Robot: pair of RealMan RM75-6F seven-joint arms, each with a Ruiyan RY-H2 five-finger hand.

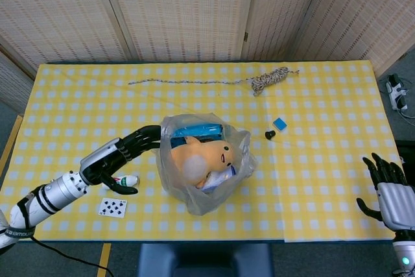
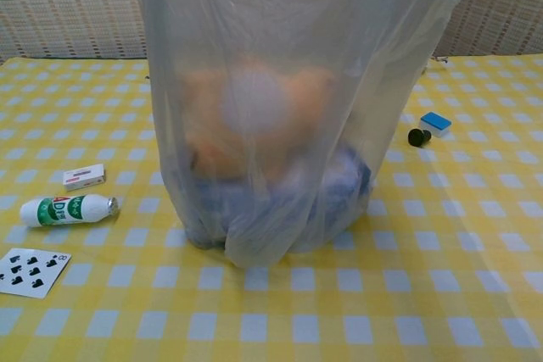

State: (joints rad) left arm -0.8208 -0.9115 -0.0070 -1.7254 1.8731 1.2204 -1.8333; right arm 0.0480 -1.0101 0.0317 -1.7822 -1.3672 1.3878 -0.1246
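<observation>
left hand (image 1: 123, 157) open beside upright plastic bag (image 1: 202, 168), mouth upward

Clear plastic bag (image 1: 202, 167), upright, open-topped, stuffed, table centre

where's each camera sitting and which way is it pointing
Head view: high above the near table edge, looking steeply down on the plastic bag; shows the left robot hand at the bag's rim and the right robot hand at the table's right edge.
Chest view: well above the tabletop, facing forward and down into the bag; a sliver of the left robot hand visible at the top left edge.
Shared: bag, small bottle, playing card, blue block.
</observation>
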